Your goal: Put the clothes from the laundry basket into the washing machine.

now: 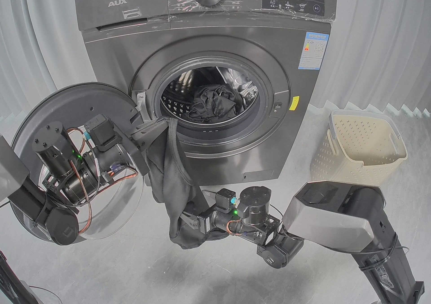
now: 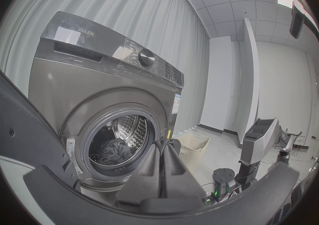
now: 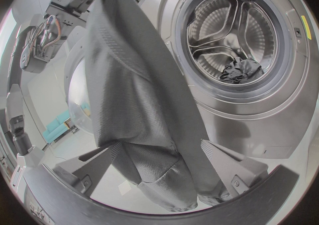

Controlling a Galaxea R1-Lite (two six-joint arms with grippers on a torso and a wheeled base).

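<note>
- The right gripper (image 1: 192, 220) sits low over the floor (image 1: 134, 264), in front of the washing machine's lower front edge. Its jaws stand wide apart, one on either side of the bottom part of a hanging dark grey garment (image 1: 173, 174). From the right wrist view the cloth passes between the fingers (image 3: 111, 156), though it is hard to say whether either one touches it.
- The garment hangs as a long, narrow drape from the lower left rim of the machine's opening down to the right gripper, where its bottom end bunches into folds just above the floor.
- The left gripper (image 1: 157, 126) is at the top of the garment, just beside the lower left edge of the opening. Its jaws are pressed together on a pinch of the dark cloth.
- The round door (image 1: 67, 103) stands swung fully open on the machine's left side, behind the left arm.
- The washing machine (image 1: 269, 148) stands on the floor, its drum open to view.
- A crumpled heap of dark clothes (image 1: 215, 102) lies on the bottom of the drum.
- The cream laundry basket (image 1: 345, 157) stands upright on the floor near the machine's right front corner, apart from both grippers.
</note>
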